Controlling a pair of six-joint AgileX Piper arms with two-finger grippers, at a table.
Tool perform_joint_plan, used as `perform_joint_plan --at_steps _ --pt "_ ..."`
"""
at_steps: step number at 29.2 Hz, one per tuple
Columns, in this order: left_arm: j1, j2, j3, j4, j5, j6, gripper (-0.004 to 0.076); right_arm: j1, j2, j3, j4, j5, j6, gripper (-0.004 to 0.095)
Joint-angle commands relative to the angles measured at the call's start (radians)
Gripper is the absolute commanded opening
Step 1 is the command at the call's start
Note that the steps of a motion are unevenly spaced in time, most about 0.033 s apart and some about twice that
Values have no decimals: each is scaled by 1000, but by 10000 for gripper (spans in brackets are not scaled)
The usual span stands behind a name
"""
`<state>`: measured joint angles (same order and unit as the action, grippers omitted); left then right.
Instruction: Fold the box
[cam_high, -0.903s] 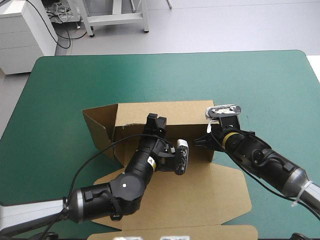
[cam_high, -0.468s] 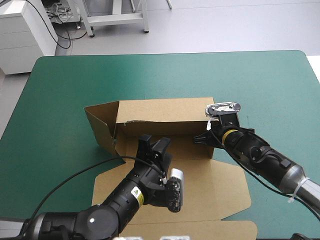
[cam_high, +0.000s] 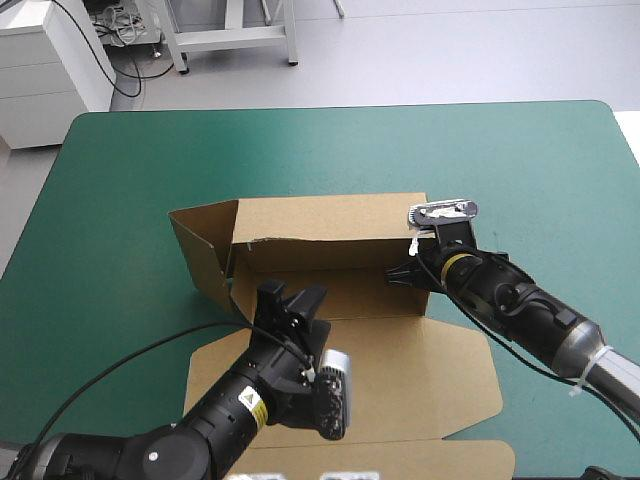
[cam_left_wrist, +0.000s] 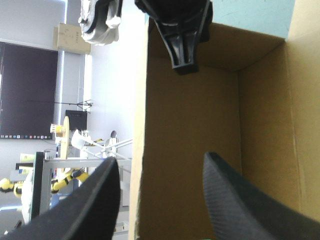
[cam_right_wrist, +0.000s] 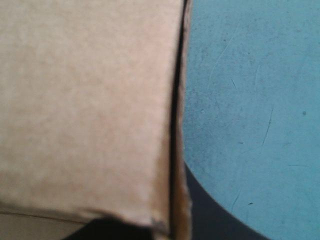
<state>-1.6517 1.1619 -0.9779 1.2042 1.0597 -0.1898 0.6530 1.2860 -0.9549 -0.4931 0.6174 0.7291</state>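
The box (cam_high: 330, 225) sits near the middle of the bench (cam_high: 140, 170); its long far wall stands raised, its left end flap splays outward, and its lid panel lies flat toward the near edge. My right tool (cam_high: 408, 274) is at the box's right end, clenched on the upright end wall; in the right wrist view the brown board edge (cam_right_wrist: 85, 100) runs straight up between the black fingers, with the teal-green cover beside it. That arm reaches in diagonally from the near right, its wrist dipped toward the corner. My left tool (cam_high: 290, 296) is released, its fingers well apart, hovering over the fold between tray floor and lid; its arm lies low across the lid panel, angled forward from the near left. From the left wrist I look along the tray's inside (cam_left_wrist: 190, 140), and the right tool (cam_left_wrist: 182, 35) shows at its end.
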Motion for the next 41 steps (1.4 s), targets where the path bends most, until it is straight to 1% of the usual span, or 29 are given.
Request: perform_joint_plan --at_steps 1,5,7,10,13,14,17,20,22,25,28,32,36,37,38,39,41 --pt "74 -26 -75 60 -24 25 370 -11 -13 -79 7 93 -64 -22" --pt "252 -26 -175 -9 -91 59 370 -11 -13 -161 11 175 -117 -21" --pt "342 -26 -230 -67 -120 61 370 -11 -11 -193 11 197 -146 -22" --pt "486 -26 -318 -208 -145 80 370 -37 -1 -239 36 242 -184 -22" --pt "656 -26 -392 -411 -145 129 370 -110 36 -284 147 278 -288 -22" --pt "715 -26 -404 -481 -143 159 370 -149 52 -302 209 286 -351 -22" --pt "892 -26 -409 -691 -143 246 370 -240 111 -343 331 301 -469 -22" --pt "1033 -29 -394 -913 -150 349 369 -310 173 -379 399 313 -546 -22" --pt "1119 -51 -358 -1066 -191 422 369 -344 213 -396 419 319 -572 -22" --pt "1198 -114 -261 -1186 -278 460 369 -371 278 -419 421 321 -608 -22" --pt "1236 -203 -127 -1218 -290 460 369 -377 337 -436 417 323 -635 -22" --pt "1238 -358 52 -1223 -302 453 369 -377 403 -453 419 301 -643 -22" --pt "1238 -576 212 -1220 -310 388 361 -377 456 -467 419 281 -652 -22" --pt "1238 -634 245 -1220 -308 379 347 -377 469 -472 417 278 -658 -22" --pt "1238 -750 300 -1216 -286 354 279 -377 494 -486 417 277 -662 -22" --pt "1238 -794 318 -1216 -272 354 237 -377 501 -490 417 275 -662 -22" --pt "1238 -899 355 -1216 -239 354 99 -377 518 -504 417 275 -662 -22"
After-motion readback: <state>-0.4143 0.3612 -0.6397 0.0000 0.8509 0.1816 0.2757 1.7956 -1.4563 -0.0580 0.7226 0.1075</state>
